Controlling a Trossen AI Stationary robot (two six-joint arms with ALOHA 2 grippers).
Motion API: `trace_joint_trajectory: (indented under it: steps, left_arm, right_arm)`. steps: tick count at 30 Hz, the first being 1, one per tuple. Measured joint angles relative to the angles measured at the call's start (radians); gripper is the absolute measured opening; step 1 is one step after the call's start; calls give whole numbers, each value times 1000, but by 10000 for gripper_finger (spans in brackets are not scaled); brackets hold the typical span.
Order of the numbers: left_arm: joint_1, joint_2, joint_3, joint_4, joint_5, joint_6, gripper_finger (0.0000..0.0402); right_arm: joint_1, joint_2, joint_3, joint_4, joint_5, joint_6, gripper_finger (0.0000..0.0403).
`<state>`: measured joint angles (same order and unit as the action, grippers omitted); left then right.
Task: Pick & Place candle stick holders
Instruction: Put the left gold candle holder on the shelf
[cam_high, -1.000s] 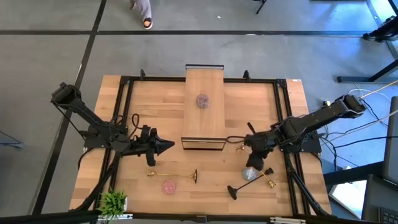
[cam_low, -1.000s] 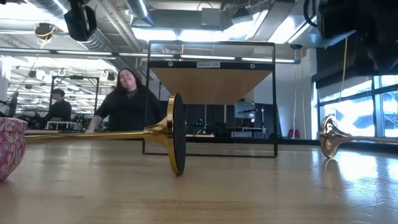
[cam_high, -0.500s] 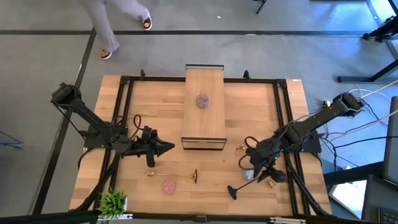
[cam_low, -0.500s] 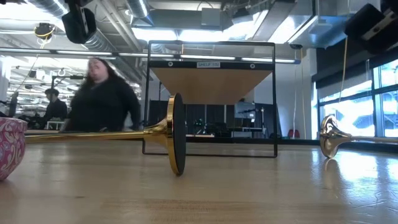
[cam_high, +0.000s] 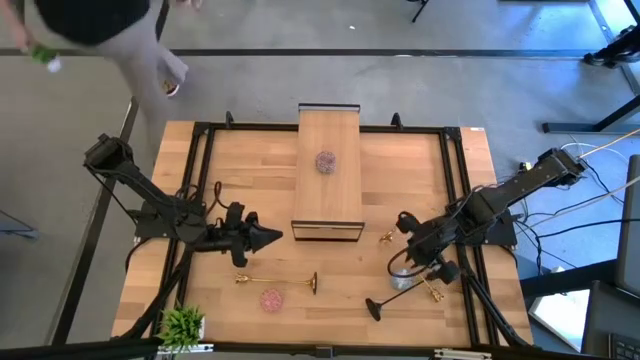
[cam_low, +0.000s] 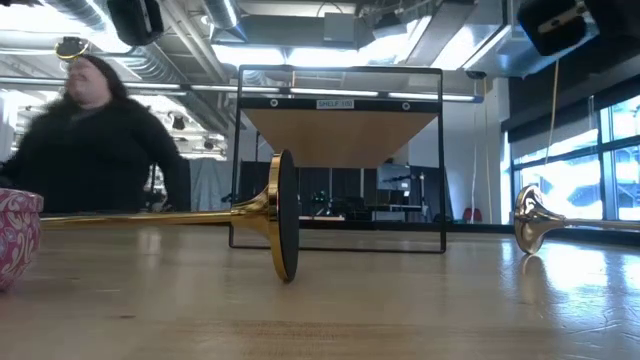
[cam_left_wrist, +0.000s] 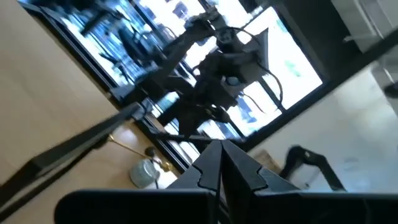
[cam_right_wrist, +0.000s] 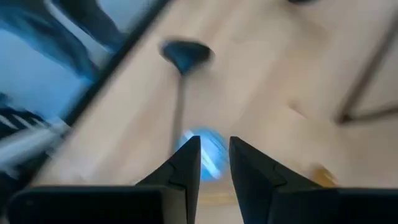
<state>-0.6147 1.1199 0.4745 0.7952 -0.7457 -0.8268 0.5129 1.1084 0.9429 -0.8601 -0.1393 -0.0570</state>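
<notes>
Hiding part of the blue cup (cam_high: 402, 279) near the table's (cam_high: 250, 160) front right corner, the right gripper (cam_high: 406, 268) hovers above it; whether its narrowly parted fingers (cam_right_wrist: 186, 163) touch the blurred, sparkly cup is unclear. Near the left edge, the left gripper (cam_high: 268, 236) waits, pressed together.

A gold holder (cam_high: 277, 281) lies flat on the bench, base on edge. A pink cup (cam_high: 270, 298) sits just beside it. A purplish cup (cam_high: 325, 161) rests on the shelf. A black holder (cam_high: 395, 296) lies beside a blue cup (cam_high: 403, 279) and a further gold stem (cam_high: 432, 290).
</notes>
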Motion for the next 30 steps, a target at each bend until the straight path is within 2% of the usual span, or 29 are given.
trace_joint_trajectory:
  steps: [3,8,14,20,30]
  left_arm:
    - [0,31,23,3,-46,2,2]
    - [0,86,58,2,-92,-47,3]
    - [-3,179,138,3,-99,-68,6]
    - [-5,290,227,2,-108,-61,1]
    - [-6,442,362,0,-111,-72,6]
  right_arm:
    - [0,0,28,-88,64,-92,86]
    - [11,16,29,-211,80,-303,86]
    - [48,82,29,-318,137,-509,86]
    - [62,151,29,-296,225,-622,86]
    - [62,290,29,-284,185,-667,92]
